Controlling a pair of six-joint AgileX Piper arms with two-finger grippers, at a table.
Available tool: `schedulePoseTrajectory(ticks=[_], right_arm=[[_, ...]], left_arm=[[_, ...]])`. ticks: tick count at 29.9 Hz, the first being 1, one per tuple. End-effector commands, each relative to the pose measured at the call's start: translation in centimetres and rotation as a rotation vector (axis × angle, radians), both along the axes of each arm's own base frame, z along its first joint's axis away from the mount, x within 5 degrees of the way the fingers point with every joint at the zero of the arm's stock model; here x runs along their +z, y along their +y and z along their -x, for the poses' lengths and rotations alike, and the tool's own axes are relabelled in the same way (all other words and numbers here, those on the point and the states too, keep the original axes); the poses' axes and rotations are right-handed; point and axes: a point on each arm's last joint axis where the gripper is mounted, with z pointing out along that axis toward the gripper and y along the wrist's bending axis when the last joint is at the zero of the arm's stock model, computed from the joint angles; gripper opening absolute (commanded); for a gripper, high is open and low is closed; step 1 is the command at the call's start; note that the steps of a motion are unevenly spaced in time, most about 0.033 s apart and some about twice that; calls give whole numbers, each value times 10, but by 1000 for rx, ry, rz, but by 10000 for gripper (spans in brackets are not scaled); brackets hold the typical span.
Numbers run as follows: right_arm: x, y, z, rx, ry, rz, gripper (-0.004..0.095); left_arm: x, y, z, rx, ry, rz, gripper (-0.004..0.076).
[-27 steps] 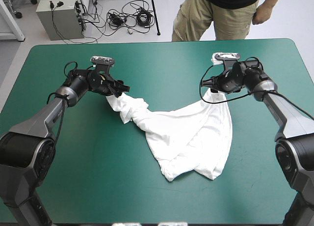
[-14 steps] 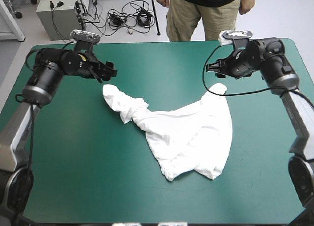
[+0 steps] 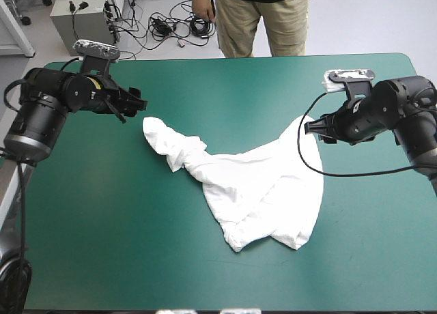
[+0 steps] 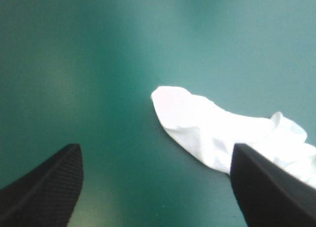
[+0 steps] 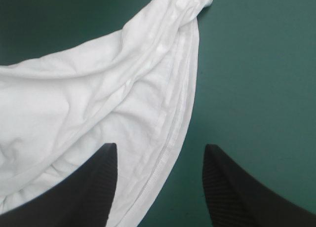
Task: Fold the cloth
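The white T-shirt (image 3: 263, 184) lies crumpled on the teal-green cover, drawn into a wide V. One twisted end (image 3: 156, 131) points far left and the other end (image 3: 306, 125) far right. My left gripper (image 3: 133, 104) hovers open just beyond the left end, apart from it. In the left wrist view, that end of the T-shirt (image 4: 197, 123) lies ahead of my gripper (image 4: 155, 148) with nothing between the fingers. My right gripper (image 3: 317, 127) is open at the right end. In the right wrist view, my gripper (image 5: 160, 148) stands over the T-shirt's hem (image 5: 98, 89).
The teal-green cover (image 3: 102, 211) shows on every side of the T-shirt. The table's far edge (image 3: 218, 58) runs a little behind both grippers.
Both grippers have let go of the T-shirt's ends and opened. The left arm drew back to the far left, the right arm out to the right. The ends now rest on the table.
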Motion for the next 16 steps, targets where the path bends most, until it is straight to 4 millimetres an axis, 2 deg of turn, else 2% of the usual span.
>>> schedulePoseTrajectory(ticks=[1,7,16], right_arm=[[13,-4,14,5,-74,-9,486],[12,-5,16,5,-69,-6,486],[12,-5,19,9,-44,-9,486]], left_arm=[[-7,-3,-16,12,-13,4,567],[-55,-11,-51,16,103,-7,566],[-114,-14,-88,67,193,11,566]])
